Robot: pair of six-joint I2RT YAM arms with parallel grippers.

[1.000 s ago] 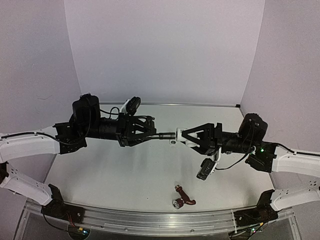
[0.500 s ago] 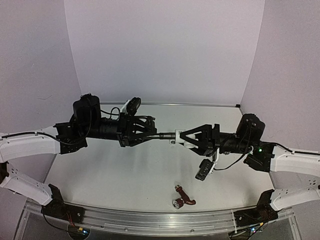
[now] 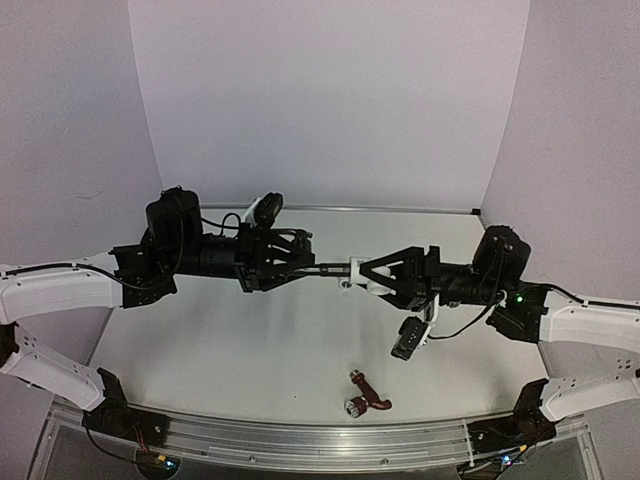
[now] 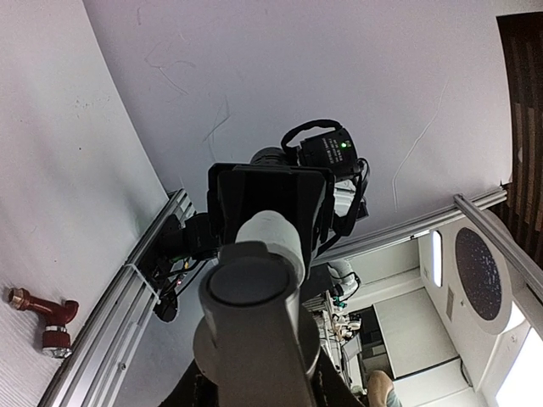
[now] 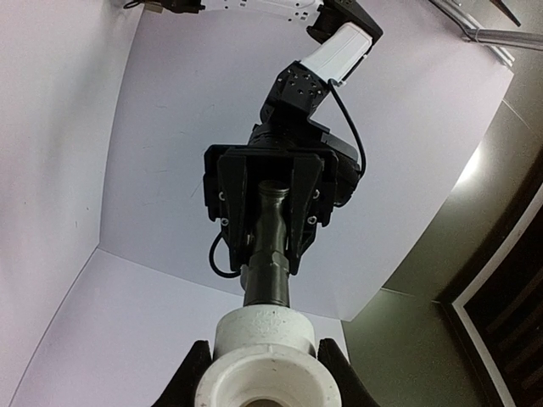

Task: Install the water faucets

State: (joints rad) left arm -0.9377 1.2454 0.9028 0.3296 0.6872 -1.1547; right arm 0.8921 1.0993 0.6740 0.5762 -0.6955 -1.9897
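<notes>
The left gripper [image 3: 312, 267] is clenching the dark faucet [image 3: 333, 268] (probably rigid, slippery; best held at its body); the right gripper [image 3: 365, 273] is grasping the white fitting [image 3: 347, 284].

The table [image 3: 250, 340] is white and flat, and its near edge is straight. A metal rail [image 3: 300, 440] runs all along that near edge. One small red-brown faucet [image 3: 367, 395] lies on its side on the table. It is close to the near edge, a little right of the middle. Its shiny silver round end is nearest the rail, but does not touch it.
</notes>
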